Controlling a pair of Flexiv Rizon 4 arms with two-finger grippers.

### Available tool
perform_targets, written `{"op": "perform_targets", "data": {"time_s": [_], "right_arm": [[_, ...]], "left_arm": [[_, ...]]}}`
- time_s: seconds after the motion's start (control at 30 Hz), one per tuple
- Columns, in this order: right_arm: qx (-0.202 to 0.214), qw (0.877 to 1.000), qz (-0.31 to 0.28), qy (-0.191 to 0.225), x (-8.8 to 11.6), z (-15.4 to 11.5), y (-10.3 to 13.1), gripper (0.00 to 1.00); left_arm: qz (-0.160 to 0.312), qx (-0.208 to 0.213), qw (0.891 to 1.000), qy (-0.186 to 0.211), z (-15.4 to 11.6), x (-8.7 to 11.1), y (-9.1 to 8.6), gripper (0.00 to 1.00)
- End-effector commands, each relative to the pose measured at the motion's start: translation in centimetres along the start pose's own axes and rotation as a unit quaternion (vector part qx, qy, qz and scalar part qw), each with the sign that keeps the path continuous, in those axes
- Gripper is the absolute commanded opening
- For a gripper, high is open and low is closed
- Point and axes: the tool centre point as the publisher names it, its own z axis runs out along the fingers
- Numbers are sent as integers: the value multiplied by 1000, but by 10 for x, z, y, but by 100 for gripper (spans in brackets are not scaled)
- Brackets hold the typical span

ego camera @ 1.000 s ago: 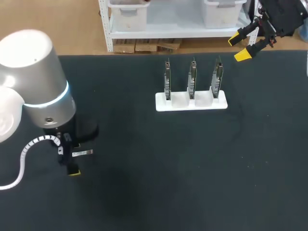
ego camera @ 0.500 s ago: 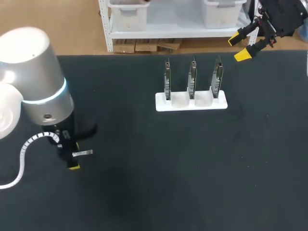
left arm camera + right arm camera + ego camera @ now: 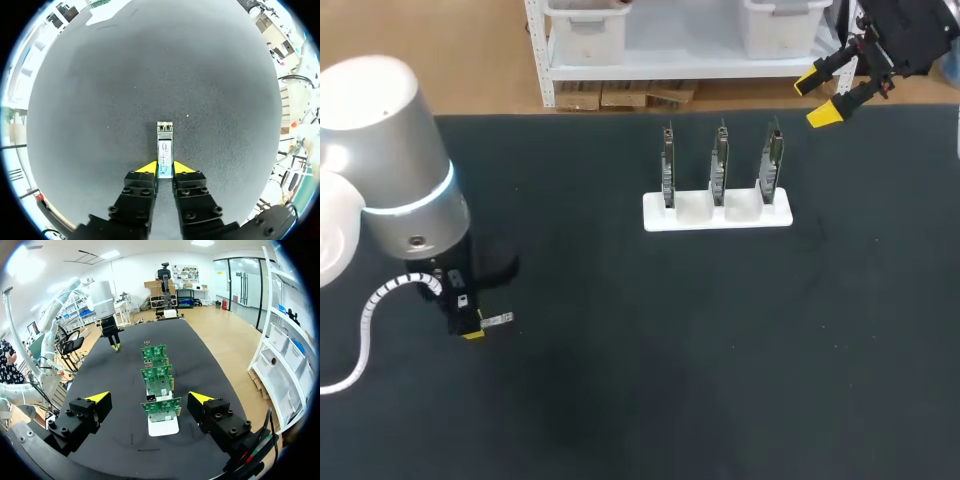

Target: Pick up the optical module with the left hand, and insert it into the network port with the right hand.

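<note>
Left wrist view: left tool (image 3: 164,168) grips white-labelled optical module (image 3: 165,144), print unreadable.

Open mat (image 3: 720,350) — three upright boards (image 3: 719,165) mid-table

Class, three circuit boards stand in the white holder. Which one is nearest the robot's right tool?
The board at the right end of the holder in the head view, the first one ahead of the right tool, closest of the three.
</note>
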Motion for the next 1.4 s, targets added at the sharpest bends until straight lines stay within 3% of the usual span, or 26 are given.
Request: {"op": "perform_targets", "data": {"time_s": [0.03,0.23,0.4,0.53,0.63,1.1,1.2,1.4], "right_arm": [[1,1000,0,0,0,0,1,100],[1,1000,0,0,0,0,1,100],[1,1000,0,0,0,0,1,100],[1,1000,0,0,0,0,1,100],[1,1000,0,0,0,0,1,100],[1,1000,0,0,0,0,1,100],[1,1000,0,0,0,0,1,100],[1,1000,0,0,0,0,1,100]], "left_arm": [[-4,-1,1000,-4,8,5,-2,0],[-29,-13,997,-72,-18,25,-3,0],[-49,-42,988,-142,-54,50,-4,0],[-51,-69,979,-184,-81,58,-8,0],[-49,-87,977,-190,-90,59,-12,0],[-54,-84,976,-193,-90,60,-11,0],[-36,-98,970,-221,-102,45,-2,0],[51,-123,953,-272,-144,-15,28,0]]}}
